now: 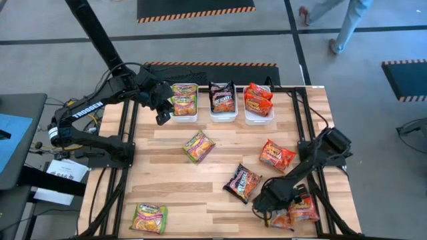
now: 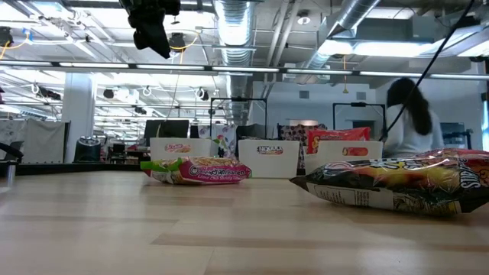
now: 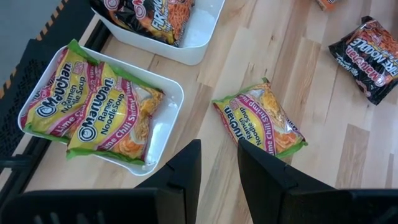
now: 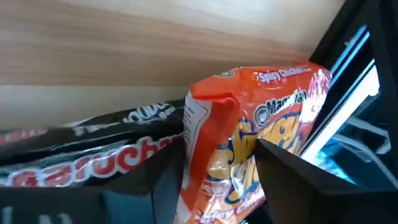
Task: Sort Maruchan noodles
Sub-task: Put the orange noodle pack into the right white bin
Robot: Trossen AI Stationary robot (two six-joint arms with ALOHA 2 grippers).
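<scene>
Loose Maruchan noodles lie on the wooden table: a green-yellow packet mid-table, another near left, a dark one, and a red-orange one. At the near right edge lie red-orange packets. My right gripper is low over them, open, its fingers either side of one red-orange packet, with a dark packet beside it. My left gripper hangs open above the table beside the left bin, with nothing between its fingers. My right gripper comes slanting down at the red-orange packet's end, one finger on each side of it. I cannot tell whether the fingers touch it. The packet lies on the table beside the dark packet.
Three white bins stand along the far edge: green-yellow packets in the left one, dark packets in the middle, red-orange in the right. The black frame rail runs along the table's right edge. A person stands behind the table.
</scene>
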